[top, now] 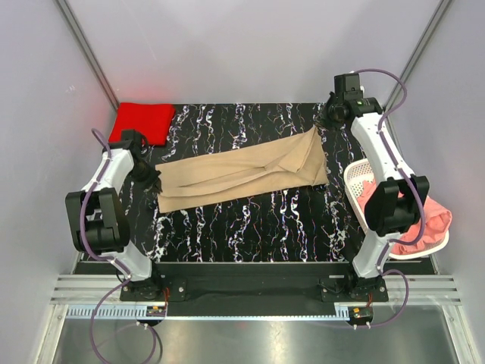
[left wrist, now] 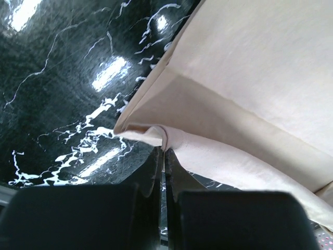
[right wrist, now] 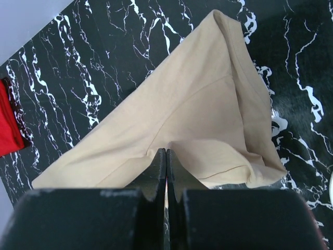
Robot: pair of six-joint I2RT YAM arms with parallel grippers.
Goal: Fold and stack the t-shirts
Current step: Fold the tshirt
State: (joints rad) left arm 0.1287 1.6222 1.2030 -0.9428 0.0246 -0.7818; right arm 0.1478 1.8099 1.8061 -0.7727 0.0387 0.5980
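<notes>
- On my left wrist view, the left gripper [left wrist: 163, 151] has its fingers [left wrist: 150, 176] pressed together. They pinch a bunched corner of the tan t-shirt [left wrist: 250, 78] right at their tips.
- From that pinch the tan cloth spreads ahead and to the right of the fingers in flat folded layers. The black marbled table [left wrist: 62, 104] lies bare ahead and to their left.
- The right gripper [right wrist: 166, 153] is also squeezed shut, and the shirt's edge meets its tips. Creases run into the tips from both sides, so I read it as nipping the cloth.
- Ahead of the right fingers the shirt fans out to a point far ahead and slightly right, with a loose fold just to their right.
- The red t-shirt [right wrist: 6, 122] sits well off to the left of the right fingers, cut off by the frame edge.
- From above, the salmon-pink t-shirt [top: 436, 220] hangs in the white basket [top: 356, 178], partly hidden behind the right arm and away from both grippers.
- Both gripper bodies block the shirt's near edge in the wrist views, so I cannot see how deep either bite goes.
</notes>
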